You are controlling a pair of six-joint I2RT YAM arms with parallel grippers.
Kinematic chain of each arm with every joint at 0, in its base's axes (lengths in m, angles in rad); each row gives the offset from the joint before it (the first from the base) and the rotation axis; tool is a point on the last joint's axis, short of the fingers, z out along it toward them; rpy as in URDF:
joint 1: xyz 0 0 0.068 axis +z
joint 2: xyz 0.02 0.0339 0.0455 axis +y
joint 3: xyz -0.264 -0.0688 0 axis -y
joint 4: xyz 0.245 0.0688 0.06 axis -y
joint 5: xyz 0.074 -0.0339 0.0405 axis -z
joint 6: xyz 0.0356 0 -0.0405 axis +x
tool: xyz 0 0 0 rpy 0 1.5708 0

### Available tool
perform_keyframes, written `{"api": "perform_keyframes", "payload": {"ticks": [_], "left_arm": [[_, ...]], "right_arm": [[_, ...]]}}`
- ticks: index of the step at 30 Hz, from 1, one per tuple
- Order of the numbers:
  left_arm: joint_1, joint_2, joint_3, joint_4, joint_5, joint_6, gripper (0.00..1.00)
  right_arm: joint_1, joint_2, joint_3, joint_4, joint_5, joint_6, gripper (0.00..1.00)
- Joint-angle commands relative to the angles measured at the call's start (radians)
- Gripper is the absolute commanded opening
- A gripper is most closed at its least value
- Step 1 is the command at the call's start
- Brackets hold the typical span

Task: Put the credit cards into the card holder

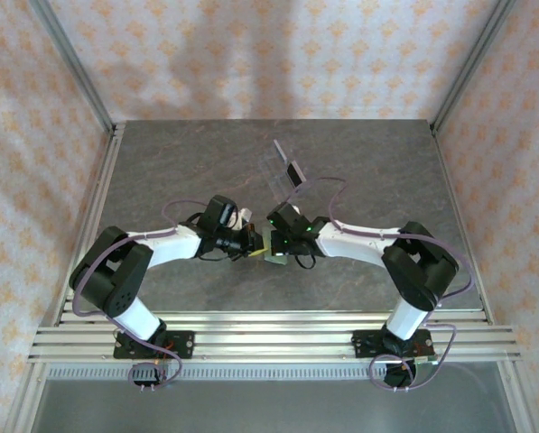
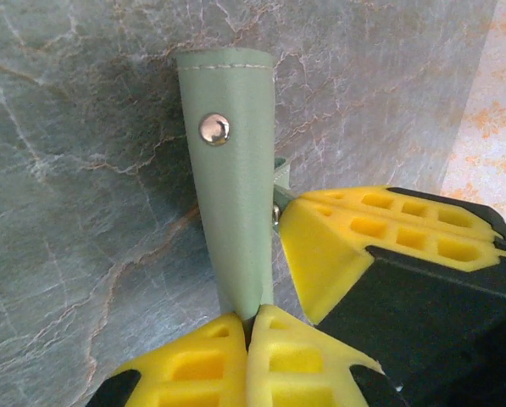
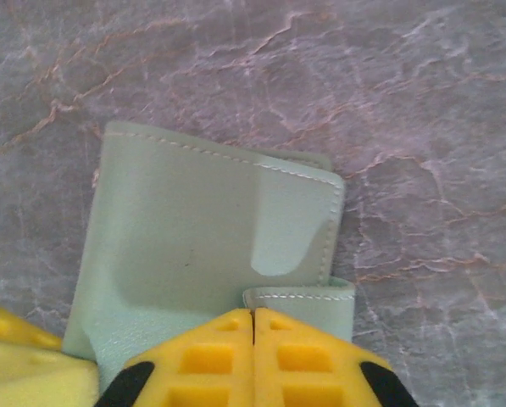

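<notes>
The sage-green card holder (image 3: 193, 220) is held low over the grey table between both grippers, near the middle (image 1: 275, 259). My left gripper (image 2: 251, 318) is shut on the end of its folded spine (image 2: 236, 212), which stands up with the metal snap (image 2: 214, 129) facing the camera. My right gripper (image 3: 253, 315) is shut on the holder's near edge, by a pale inner pocket (image 3: 299, 298). The right gripper's yellow fingers (image 2: 337, 246) press against the spine's side. One dark credit card (image 1: 294, 171) leans in the clear stand further back. No card shows in the holder.
The clear plastic stand (image 1: 280, 162) is just behind the right gripper, towards the table's far middle. Patterned walls and metal posts (image 1: 97, 108) enclose the grey marbled table (image 1: 161, 171) on three sides. A metal rail (image 1: 269, 338) runs along the near edge.
</notes>
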Motion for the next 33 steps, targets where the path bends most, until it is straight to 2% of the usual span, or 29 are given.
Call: {"api": "perform_keyframes", "payload": {"ticks": [1,7,14,17,20,22,24,28,33], "left_arm": [[-0.004,-0.037,0.001,-0.016,0.019,0.019,0.0],[-0.002,-0.026,-0.005,-0.063,-0.034,0.037,0.0],[0.004,-0.026,-0.019,-0.075,-0.059,0.049,0.0],[0.008,-0.035,-0.027,-0.083,-0.069,0.06,0.0],[0.008,-0.026,-0.026,-0.066,-0.048,0.053,0.0],[0.006,-0.025,-0.019,-0.055,-0.018,0.038,0.0],[0.003,-0.046,-0.023,-0.032,-0.014,0.018,0.0],[-0.004,-0.06,-0.007,-0.022,0.012,0.011,0.0],[-0.016,-0.066,-0.011,-0.011,0.018,-0.001,0.0]], "right_arm": [[0.003,-0.01,0.011,-0.103,0.202,0.036,0.0],[0.003,-0.058,-0.028,-0.135,0.3,0.112,0.0],[-0.001,-0.173,-0.135,-0.09,0.319,0.162,0.0],[-0.037,-0.221,-0.171,-0.053,0.226,0.121,0.0],[-0.073,-0.25,-0.184,0.001,0.037,0.017,0.0],[-0.083,-0.248,-0.168,0.017,-0.086,-0.032,0.37],[-0.083,-0.222,-0.131,0.007,-0.168,-0.067,0.55],[-0.081,-0.139,-0.078,0.0,-0.235,-0.094,0.57],[-0.074,-0.058,-0.001,-0.053,-0.176,-0.124,0.61]]}}
